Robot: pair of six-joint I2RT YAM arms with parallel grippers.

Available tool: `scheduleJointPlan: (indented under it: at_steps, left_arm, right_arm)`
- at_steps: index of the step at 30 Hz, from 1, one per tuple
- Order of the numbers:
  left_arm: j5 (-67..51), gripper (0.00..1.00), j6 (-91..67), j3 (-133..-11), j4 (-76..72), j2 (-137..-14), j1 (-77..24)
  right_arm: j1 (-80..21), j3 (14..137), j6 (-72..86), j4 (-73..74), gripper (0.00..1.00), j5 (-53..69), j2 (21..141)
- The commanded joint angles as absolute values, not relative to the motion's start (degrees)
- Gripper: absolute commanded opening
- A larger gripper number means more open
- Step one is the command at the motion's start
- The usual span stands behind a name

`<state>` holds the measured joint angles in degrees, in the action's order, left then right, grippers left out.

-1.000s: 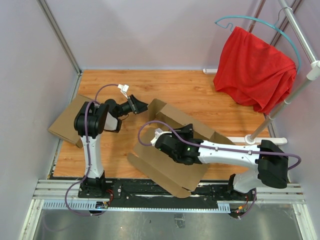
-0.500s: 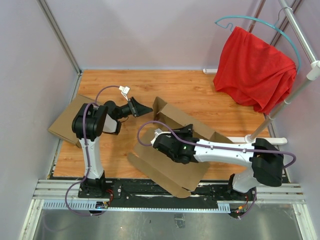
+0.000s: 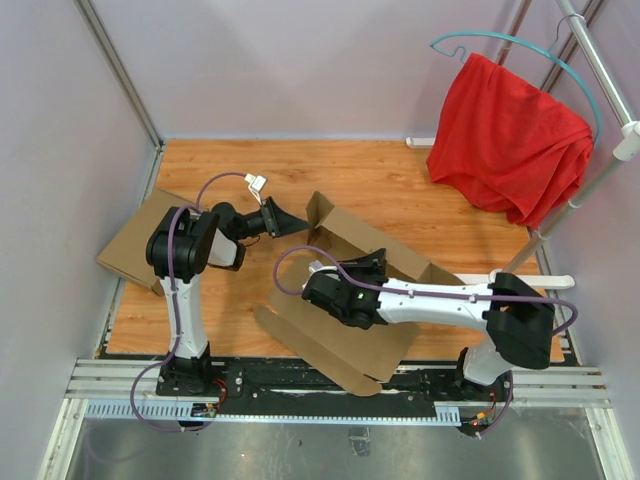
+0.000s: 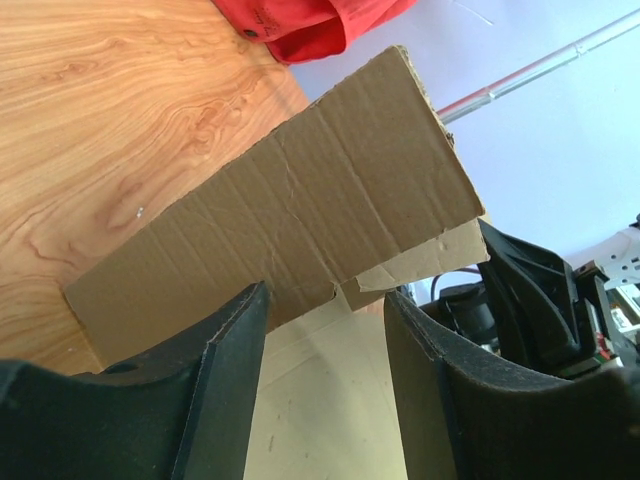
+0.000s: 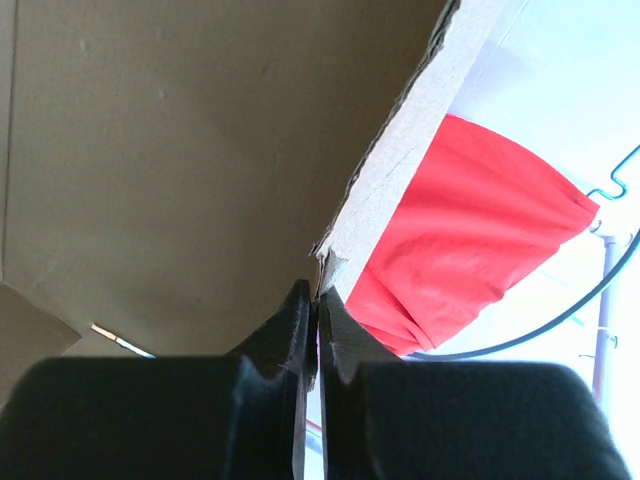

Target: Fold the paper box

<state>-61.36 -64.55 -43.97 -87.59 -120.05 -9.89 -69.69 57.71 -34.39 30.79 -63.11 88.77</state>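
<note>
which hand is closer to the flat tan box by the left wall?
Left. The left hand is open just right of the tan box, pointing away from it. The right hand is farther right, shut, at the paper box's raised wall.

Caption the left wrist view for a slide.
Open left gripper facing a raised flap of the box on the wooden table, red cloth behind.

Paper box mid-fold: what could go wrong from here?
1. The left fingers stand open with the end flap of the paper box ahead, ungripped; pushing on may crease it.
2. The right fingers are shut, tips barely meeting a wall edge; they could slip off and let that wall drop.
</note>
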Motion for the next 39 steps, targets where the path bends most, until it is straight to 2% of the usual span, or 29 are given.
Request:
scheduleJointPlan:
  at_steps: [1, 6, 9, 10, 11, 13, 14, 15, 16, 17, 23, 26, 28, 30, 31, 32, 35, 39]
  left_arm:
    - [-63.1, 0.55, -64.3, -42.8, -105.2, -117.6, -10.1]
    - [-61.8, 0.55, -64.0, -40.8, -105.2, -115.1, -10.0]
    - [-59.5, 0.55, -63.8, -39.2, -105.2, -113.7, -9.5]
    - [-58.6, 0.55, -63.7, -38.3, -105.3, -113.2, -9.0]
    - [-57.8, 0.55, -63.5, -37.5, -105.2, -112.6, -8.5]
    - [-56.6, 0.54, -63.2, -36.1, -105.2, -111.6, -7.4]
    - [-56.2, 0.54, -63.2, -35.5, -105.2, -111.2, -6.9]
    - [-55.8, 0.54, -63.1, -35.2, -105.1, -110.9, -6.5]
    - [-55.3, 0.54, -63.2, -34.8, -105.1, -110.6, -6.0]
    - [-54.9, 0.53, -63.2, -34.6, -105.1, -110.6, -5.7]
    - [-53.8, 0.51, -63.4, -34.0, -105.2, -111.2, -4.8]
    - [-53.6, 0.51, -63.2, -33.7, -105.2, -111.1, -4.8]
    - [-53.2, 0.50, -63.3, -33.6, -105.2, -111.2, -4.7]
    - [-52.9, 0.50, -63.7, -33.8, -105.2, -111.5, -4.7]
    - [-53.0, 0.50, -64.0, -33.9, -105.2, -111.6, -4.7]
    - [-53.0, 0.50, -64.5, -33.9, -105.1, -111.8, -4.7]
    - [-52.8, 0.49, -66.0, -34.0, -105.1, -111.9, -4.7]
    - [-53.6, 0.47, -67.8, -34.3, -103.5, -110.9, -4.7]
  right_arm:
    - [-69.2, 58.2, -31.8, 35.2, 0.04, -60.1, 92.0]
    - [-69.2, 60.8, -29.9, 35.7, 0.07, -59.7, 90.3]
    - [-69.2, 61.3, -30.6, 34.3, 0.07, -63.4, 89.5]
    - [-69.2, 61.5, -30.8, 33.8, 0.11, -64.7, 89.4]
    - [-69.2, 61.9, -30.7, 33.5, 0.21, -65.7, 89.3]
    - [-69.2, 62.9, -29.6, 33.6, 0.30, -66.3, 88.8]
    - [-69.3, 63.5, -28.7, 33.9, 0.40, -66.1, 88.3]
    - [-69.5, 64.3, -27.9, 34.4, 0.58, -65.8, 87.7]
    - [-69.7, 65.0, -27.1, 34.9, 0.72, -65.4, 87.0]
    - [-70.1, 65.8, -26.3, 35.5, 0.76, -65.1, 86.2]
    - [-72.3, 70.5, -22.9, 37.3, 0.79, -62.2, 78.7]
    - [-70.0, 73.2, -21.2, 33.2, 0.86, -60.5, 73.3]
    - [-63.7, 76.2, -16.0, 32.0, 0.83, -55.8, 69.5]
    - [-53.6, 77.8, -8.3, 31.1, 0.76, -46.2, 66.5]
    - [-49.0, 77.5, -5.8, 30.5, 0.76, -40.9, 65.5]
    - [-45.3, 77.3, -3.9, 29.8, 0.80, -36.9, 65.4]
    - [-37.6, 80.8, -1.9, 32.7, 0.87, -30.3, 71.4]
    - [-29.0, 87.4, 0.3, 37.0, 0.87, -21.2, 85.0]
